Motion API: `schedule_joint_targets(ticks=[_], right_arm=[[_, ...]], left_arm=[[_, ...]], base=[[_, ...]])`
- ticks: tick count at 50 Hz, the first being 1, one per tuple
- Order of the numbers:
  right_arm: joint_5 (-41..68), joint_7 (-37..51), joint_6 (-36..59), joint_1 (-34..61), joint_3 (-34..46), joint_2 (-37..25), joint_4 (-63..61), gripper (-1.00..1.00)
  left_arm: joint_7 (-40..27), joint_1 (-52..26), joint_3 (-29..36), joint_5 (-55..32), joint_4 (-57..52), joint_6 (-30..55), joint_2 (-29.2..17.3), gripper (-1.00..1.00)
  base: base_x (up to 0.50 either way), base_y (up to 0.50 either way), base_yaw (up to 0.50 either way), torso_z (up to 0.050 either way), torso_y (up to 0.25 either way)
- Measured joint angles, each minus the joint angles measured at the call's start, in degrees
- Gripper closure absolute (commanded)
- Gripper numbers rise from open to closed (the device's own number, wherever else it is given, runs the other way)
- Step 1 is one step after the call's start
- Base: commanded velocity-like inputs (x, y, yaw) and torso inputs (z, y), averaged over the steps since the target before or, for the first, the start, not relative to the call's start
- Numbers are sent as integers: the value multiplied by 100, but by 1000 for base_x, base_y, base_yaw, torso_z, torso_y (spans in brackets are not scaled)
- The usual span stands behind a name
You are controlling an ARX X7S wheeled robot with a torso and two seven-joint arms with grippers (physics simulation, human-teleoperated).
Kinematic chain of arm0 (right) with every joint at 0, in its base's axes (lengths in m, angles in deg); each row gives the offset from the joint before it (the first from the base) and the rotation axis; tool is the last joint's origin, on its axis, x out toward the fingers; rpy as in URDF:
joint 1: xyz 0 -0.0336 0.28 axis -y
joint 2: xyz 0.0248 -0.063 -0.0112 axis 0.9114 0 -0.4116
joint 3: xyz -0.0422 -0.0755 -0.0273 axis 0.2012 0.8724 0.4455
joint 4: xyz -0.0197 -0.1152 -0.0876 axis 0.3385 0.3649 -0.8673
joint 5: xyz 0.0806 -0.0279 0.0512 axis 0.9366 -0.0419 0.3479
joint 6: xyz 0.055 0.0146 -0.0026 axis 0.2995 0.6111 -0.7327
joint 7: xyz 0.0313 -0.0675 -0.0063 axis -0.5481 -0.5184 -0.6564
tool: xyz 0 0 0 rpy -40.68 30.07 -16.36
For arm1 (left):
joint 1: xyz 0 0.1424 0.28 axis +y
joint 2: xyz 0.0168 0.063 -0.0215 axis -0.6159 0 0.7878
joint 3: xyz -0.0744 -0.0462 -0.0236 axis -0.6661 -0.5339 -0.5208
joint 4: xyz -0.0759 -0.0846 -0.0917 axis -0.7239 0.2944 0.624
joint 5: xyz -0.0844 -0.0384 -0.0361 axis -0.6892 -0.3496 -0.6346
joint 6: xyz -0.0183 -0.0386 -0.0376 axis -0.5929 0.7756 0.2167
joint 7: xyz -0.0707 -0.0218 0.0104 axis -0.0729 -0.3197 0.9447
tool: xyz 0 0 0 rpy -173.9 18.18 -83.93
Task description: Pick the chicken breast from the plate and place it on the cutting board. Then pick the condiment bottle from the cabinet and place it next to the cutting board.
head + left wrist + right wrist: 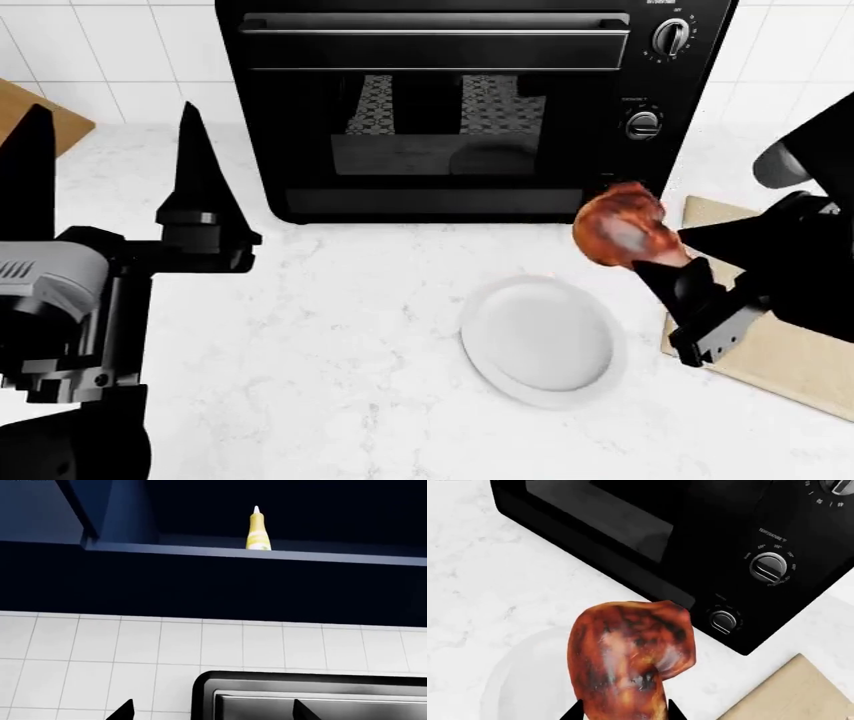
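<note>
right pincer (663, 268) pinching chicken breast (619, 228) above plate (541, 340); left pincer (114, 165) spread, empty

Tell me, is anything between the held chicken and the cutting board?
Nothing visible. The right gripper holds the chicken breast in the air, beside the cutting board edge. The plate is lower and aside; the oven stands behind.
</note>
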Motion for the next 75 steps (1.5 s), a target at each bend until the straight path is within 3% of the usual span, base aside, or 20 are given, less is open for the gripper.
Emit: schedule_joint_targets(ticks=[17, 31, 53, 75], right_arm=[[476, 990, -406, -494, -103, -1227, -19, 100], [674, 1834, -808, -893, 40, -1648, 334, 100], [235, 2219, -1160, -1186, 310, -1165, 902, 100], [-497, 1812, -2030, -2009, 616, -929, 1335, 100]], left_arm=[[-45, 12, 34, 9, -44, -1, -34, -100], [-72, 21, 41, 0, -51, -16, -60, -100], [-107, 19, 57, -23, -37, -36, -95, -100], [-140, 29, 68, -62, -46, -55, -129, -100]], base=[[0, 0, 0, 0, 0], [0, 0, 0, 0, 0], [0, 0, 0, 0, 0], [0, 0, 0, 0, 0]])
